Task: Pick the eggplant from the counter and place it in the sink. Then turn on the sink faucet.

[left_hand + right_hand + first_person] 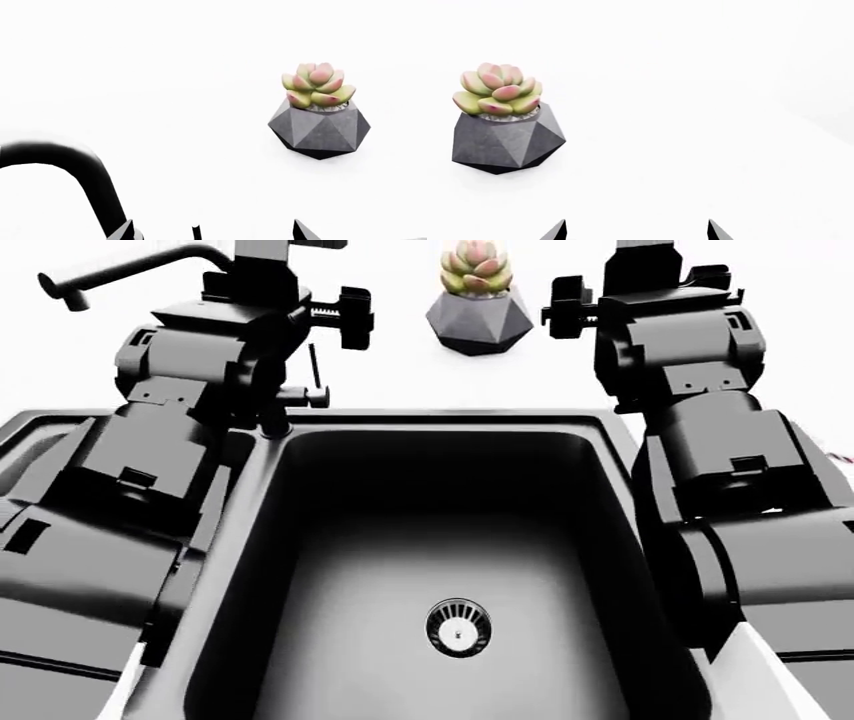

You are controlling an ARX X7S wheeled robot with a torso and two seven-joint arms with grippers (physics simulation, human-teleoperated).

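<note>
The eggplant is not in view. The black sink (441,419) lies below me, its basin empty but for the round metal drain strainer (458,627). The black faucet (140,267) rises at the back left behind my left arm; its curved neck (73,167) shows in the left wrist view, with a thin black rod (195,233) between the fingertips. My left gripper (213,231) is open and empty over the white counter (400,375). My right gripper (637,231) is open and empty over the counter too. Both grippers are beyond the top of the head view.
A succulent in a faceted dark grey pot (478,312) stands on the counter behind the sink, between the two arms; it shows in the left wrist view (320,131) and the right wrist view (506,137). Both arms flank the basin.
</note>
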